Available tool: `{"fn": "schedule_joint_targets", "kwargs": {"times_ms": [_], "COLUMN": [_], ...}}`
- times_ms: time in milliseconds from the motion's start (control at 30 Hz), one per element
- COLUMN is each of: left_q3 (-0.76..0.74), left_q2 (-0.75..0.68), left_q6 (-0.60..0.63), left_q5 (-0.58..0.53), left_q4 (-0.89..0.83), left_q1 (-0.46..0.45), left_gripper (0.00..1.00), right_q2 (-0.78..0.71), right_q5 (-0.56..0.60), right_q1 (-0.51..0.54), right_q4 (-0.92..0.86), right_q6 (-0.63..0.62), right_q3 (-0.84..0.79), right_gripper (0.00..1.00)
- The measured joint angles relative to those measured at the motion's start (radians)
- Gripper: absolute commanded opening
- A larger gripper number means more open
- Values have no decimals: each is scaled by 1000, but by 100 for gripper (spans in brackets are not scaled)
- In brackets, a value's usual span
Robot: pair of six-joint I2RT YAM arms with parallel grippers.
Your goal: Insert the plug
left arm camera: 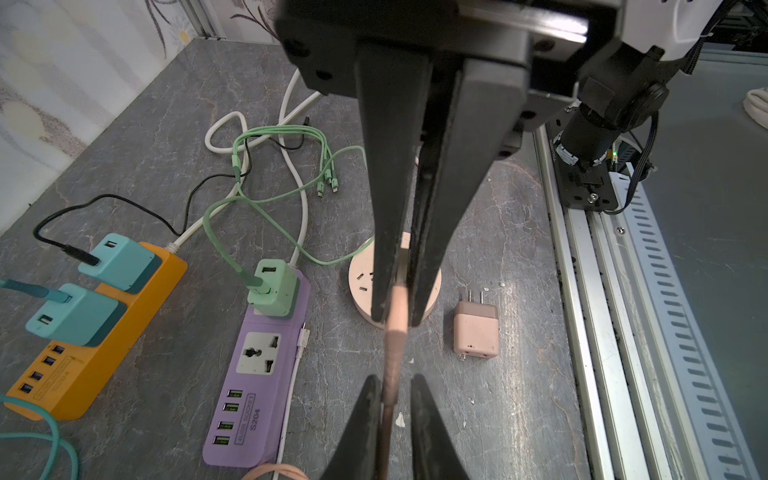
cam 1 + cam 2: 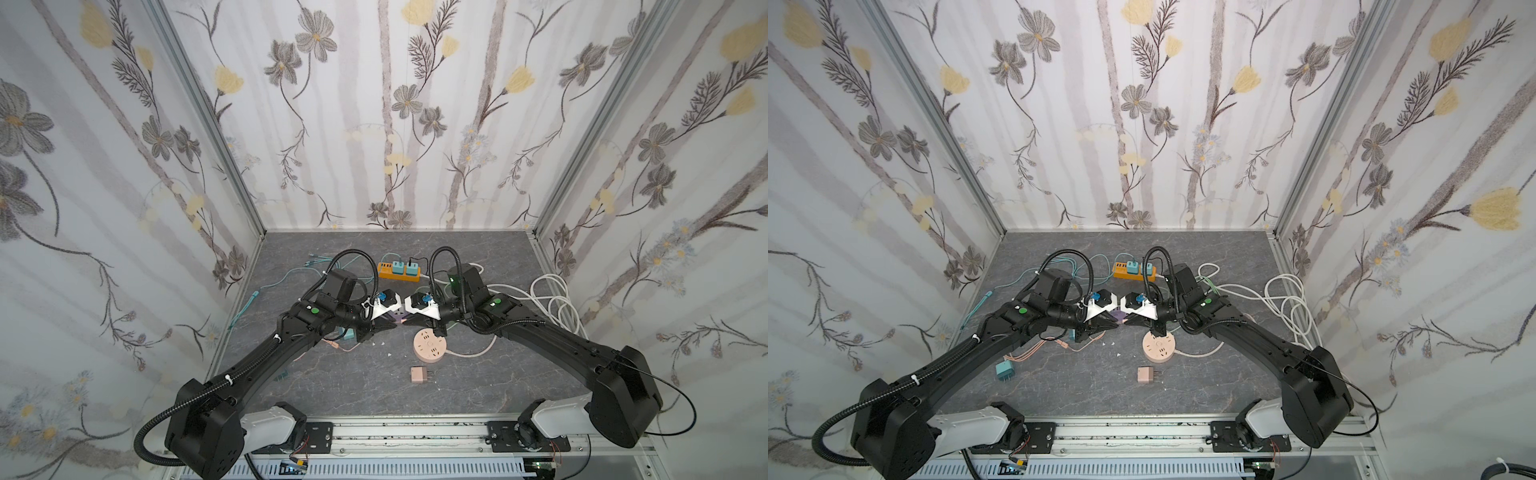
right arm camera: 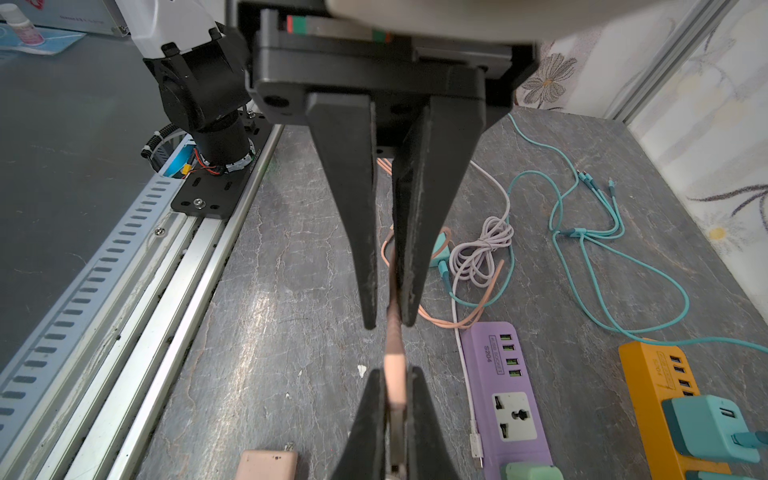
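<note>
Where the two grippers meet tip to tip at mid-scene, the plug is held clear of the tabletop, its long axis running left to right, cable end facing left, connector end hidden. The left gripper has its jaws narrow around the braided cable; whether they pinch it cannot be told. The right gripper is clamped on the plug's sleeve. The grey marbled tabletop bears, left to right, a purple power strip with an orange power strip far behind it, a pink adapter near, and a round pink socket. Floral wallpaper covers left, far and right walls. Plug sleeve: smooth, peach, thicker than its braided lead.
</note>
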Motion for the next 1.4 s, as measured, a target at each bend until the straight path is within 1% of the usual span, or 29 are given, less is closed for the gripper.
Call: {"fn": "schedule_joint_targets", "kwargs": {"times_ms": [133, 200, 267, 300, 333, 367, 400, 433, 467, 567, 600, 667, 733, 867, 933, 1000, 1033, 1100, 1233, 1300, 1400], "left_q3": [0, -1, -2, -2, -2, -2, -2, -3, -6, -29, -40, -68, -99, -171, -229, -278, -297, -322, -343, -358, -392], "left_q2": [4, 5, 5, 5, 5, 5, 5, 5, 4, 4, 4, -2, -14, -82, -143, -193, -212, -231, -231, -233, -270], "left_q6": [-3, -3, -3, -3, -3, -3, -3, -3, -2, 14, 20, 16, -21, -114, -140, -163, -164, -164, -162, -155, -148], "left_q5": [4, 8, 8, 8, 11, 15, 18, 21, 18, -28, -49, -94, -130, -205, -238, -266, -277, -297, -353, -378, -422], "left_q4": [7, 8, 8, 7, 6, 6, 6, 6, 6, -17, -25, -26, -28, -31, -31, -31, -30, -26, -7, 10, 10], "left_q1": [1, 2, 3, 3, 4, 5, 5, 5, 5, 5, 4, -9, -31, -51, -53, -55, -55, -55, -58, -59, -59], "left_gripper": [6, 0, 0, 0, 0, 0, 0, 0, 0, 0, 0, 0, 0, 0, 0, 0, 0, 0, 0, 0, 0], "right_q2": [0, 1, 3, 4, 5, 5, 4, 2, -6, -60, -79, -118, -161, -187, -167, -124, -94, -50, 3, 43, 142], "right_q5": [-2, -2, -3, -3, -7, -8, -8, -5, 3, 49, 78, 144, 196, 301, 386, 464, 502, 538, 558, 563, 635], "right_q1": [0, 0, 0, 0, 0, -1, -2, -2, -3, 3, 9, 40, 89, 182, 204, 228, 241, 257, 273, 298, 344], "right_q4": [0, 0, 0, 0, 0, -1, -1, 0, 0, -1, -10, -18, -31, -57, -112, -195, -254, -335, -459, -478, -482], "right_q6": [0, 5, 7, 7, 8, 17, 28, 36, 40, 64, 84, 132, 175, 278, 307, 298, 270, 212, 120, 111, 113], "right_q3": [0, 0, 0, 0, 0, 0, 0, -4, -15, -109, -148, -211, -255, -270, -223, -140, -84, -18, -21, -27, -19], "right_gripper": [4, 4, 6, 13, 30, 44, 53, 59, 61, 65, 68, 71, 73, 75, 75, 75, 76, 76, 78, 78, 78]}}
